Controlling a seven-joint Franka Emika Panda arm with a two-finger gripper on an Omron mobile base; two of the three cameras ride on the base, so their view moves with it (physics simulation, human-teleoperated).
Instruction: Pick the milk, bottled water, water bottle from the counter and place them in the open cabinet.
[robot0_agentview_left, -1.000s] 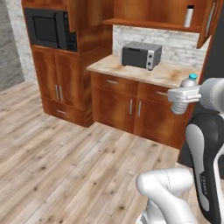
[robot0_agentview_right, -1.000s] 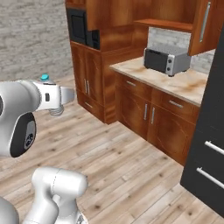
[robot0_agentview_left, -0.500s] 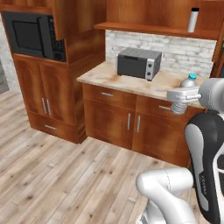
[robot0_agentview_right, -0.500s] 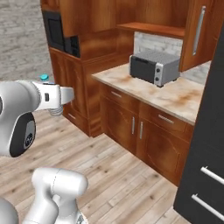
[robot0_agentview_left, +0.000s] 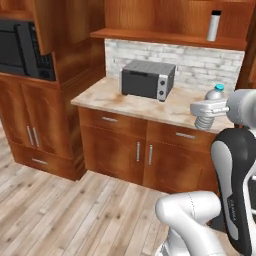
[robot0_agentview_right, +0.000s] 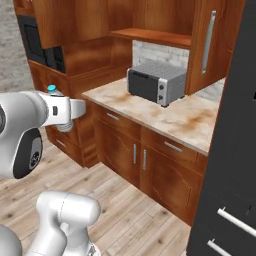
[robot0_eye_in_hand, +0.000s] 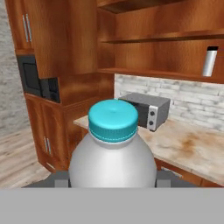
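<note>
Gripping bottled water (robot0_eye_in_hand: 113, 148) in gripper (robot0_agentview_left: 204, 111) | held off stone top's (robot0_agentview_left: 150, 107) front edge, air below

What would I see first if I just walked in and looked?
First, the bottled water with its blue cap, held upright in the gripper in front of the wooden cupboards. Next, the grey toaster oven sitting on the stone top by the white brick wall. Then the silver water bottle standing up on the cabinet shelf above.
</note>
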